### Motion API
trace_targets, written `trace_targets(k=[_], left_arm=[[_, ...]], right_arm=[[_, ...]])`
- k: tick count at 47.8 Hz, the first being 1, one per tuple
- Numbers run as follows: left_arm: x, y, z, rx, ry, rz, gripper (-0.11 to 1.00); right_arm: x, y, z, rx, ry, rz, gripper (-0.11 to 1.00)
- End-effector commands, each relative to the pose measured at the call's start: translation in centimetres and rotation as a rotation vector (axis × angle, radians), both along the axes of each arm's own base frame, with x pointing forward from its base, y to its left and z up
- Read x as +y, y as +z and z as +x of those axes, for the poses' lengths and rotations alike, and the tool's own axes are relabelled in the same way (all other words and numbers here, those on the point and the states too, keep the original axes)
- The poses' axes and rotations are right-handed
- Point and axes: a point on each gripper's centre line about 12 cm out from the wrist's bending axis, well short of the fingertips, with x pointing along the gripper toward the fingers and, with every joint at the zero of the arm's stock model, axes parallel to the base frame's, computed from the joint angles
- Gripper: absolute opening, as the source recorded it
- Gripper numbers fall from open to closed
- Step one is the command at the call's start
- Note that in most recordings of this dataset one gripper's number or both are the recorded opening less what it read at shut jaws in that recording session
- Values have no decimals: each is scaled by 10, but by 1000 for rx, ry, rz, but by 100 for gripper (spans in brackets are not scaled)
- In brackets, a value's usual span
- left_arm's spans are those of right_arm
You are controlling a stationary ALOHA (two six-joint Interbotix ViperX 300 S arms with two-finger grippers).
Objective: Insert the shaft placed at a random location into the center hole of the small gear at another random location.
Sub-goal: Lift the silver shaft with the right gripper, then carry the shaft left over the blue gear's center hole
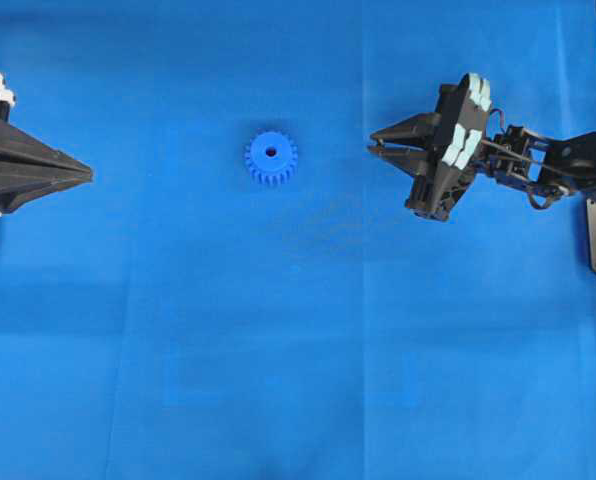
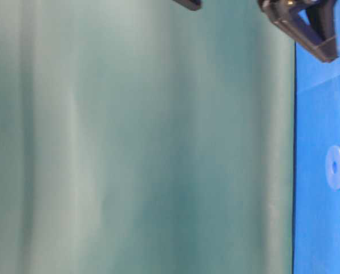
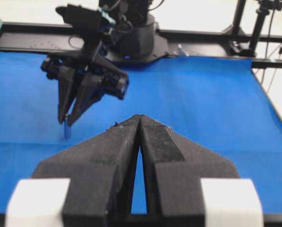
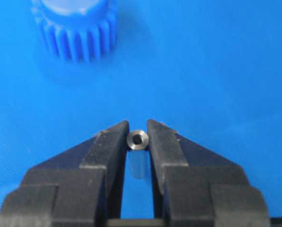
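The right end effector [image 4: 138, 137] pinches the shaft [image 4: 137, 140] upright, well apart from the small gear [image 1: 271, 157]. Carrying it to the center hole [image 1: 271, 153] and inserting remain; the left end effector [image 3: 140, 119] sits pressed together, idle.

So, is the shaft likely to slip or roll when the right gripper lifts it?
The shaft is a smooth, shiny metal cylinder, so it may well slip. The right gripper pinches it only at the fingertips, so it could pivot. If dropped on the flat blue cloth, it would probably roll.

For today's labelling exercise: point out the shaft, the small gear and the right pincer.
shaft [image 4: 137, 140], right wrist view, its ringed end face.
small gear [image 1: 271, 157], overhead view, hub beside the hole.
right pincer [image 4: 137, 132], right wrist view, between its fingertips.
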Motion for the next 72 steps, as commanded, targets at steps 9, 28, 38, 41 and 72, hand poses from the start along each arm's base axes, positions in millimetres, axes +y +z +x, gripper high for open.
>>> trace_targets(k=[9,28,38,41,72], left_arm=[[0,4,1,-11,-1,-3,0],[0,4,2,-8,-1,-3,0],[0,4,2,-8,-1,-5,0],[0,4,2,-8,-1,-3,0],[0,3,1,-1,-1,-3,0]], right_arm=[[2,60,4,-72,25,5,3],[3,68,6,-70,34,6,3],[-1,70,26,-80,34,4,3],[-3,71,37,-82,39,-1,3],[-2,80,129,-81,113,-17,3]])
